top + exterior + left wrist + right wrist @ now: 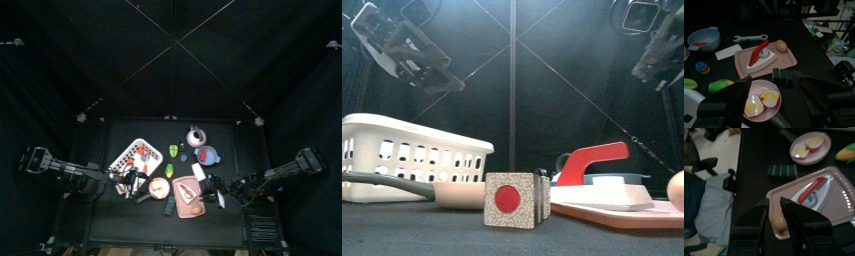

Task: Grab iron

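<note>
The iron (759,55), with a red handle and a white base, lies on a pink tray (784,60) beside a brown egg (781,46). It also stands at the right of the front view, iron (596,167). My right gripper (774,208) hovers open above the tray's (837,203) edge. The egg (777,221) shows between its jaws and the iron (812,193) lies just beyond them. My left gripper (772,97) hangs open over a pink pan with a halved toy fruit, a short way from the tray.
A white basket (409,150) stands at the left, with a block bearing a red disc (513,198) in front. A blue bowl (703,38), a wrench (751,38), a white card (729,51) and a black block (784,76) surround the tray. A seated person's leg (711,203) shows beyond the table.
</note>
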Controlling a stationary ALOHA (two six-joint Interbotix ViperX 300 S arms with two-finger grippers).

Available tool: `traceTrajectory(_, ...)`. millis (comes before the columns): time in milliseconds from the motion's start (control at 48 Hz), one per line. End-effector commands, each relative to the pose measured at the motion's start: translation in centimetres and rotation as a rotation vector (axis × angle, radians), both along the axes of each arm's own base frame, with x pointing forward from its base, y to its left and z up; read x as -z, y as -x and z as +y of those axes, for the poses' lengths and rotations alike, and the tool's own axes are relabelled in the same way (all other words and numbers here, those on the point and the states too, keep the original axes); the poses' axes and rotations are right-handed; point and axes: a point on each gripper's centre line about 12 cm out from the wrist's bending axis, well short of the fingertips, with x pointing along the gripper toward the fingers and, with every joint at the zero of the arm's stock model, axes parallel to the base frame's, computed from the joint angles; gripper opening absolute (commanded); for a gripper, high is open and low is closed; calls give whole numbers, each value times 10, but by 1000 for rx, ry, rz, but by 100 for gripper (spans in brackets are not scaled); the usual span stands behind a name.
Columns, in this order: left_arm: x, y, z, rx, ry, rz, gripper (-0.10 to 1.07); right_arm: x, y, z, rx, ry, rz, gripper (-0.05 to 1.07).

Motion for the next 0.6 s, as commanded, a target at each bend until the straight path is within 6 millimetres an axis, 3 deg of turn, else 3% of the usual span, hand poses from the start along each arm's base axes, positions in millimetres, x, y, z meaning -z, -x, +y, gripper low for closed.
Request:
traceTrajectory(0,-8,-7,-7,30,-12,-34,97,2,-2,15,-32,2,33,68)
traceTrajectory(125,-6,-8,-9,34,-2,-35,97,14,-12,13,42,67,124,68)
traceTrajectory(354,-3,-9,-9,26,19,-38,97,20,-31,-17,345,132,301,69)
traceTrajectory(583,5,-10,-8,10,34,-14,97,10,-60,-9,411,61,335,69)
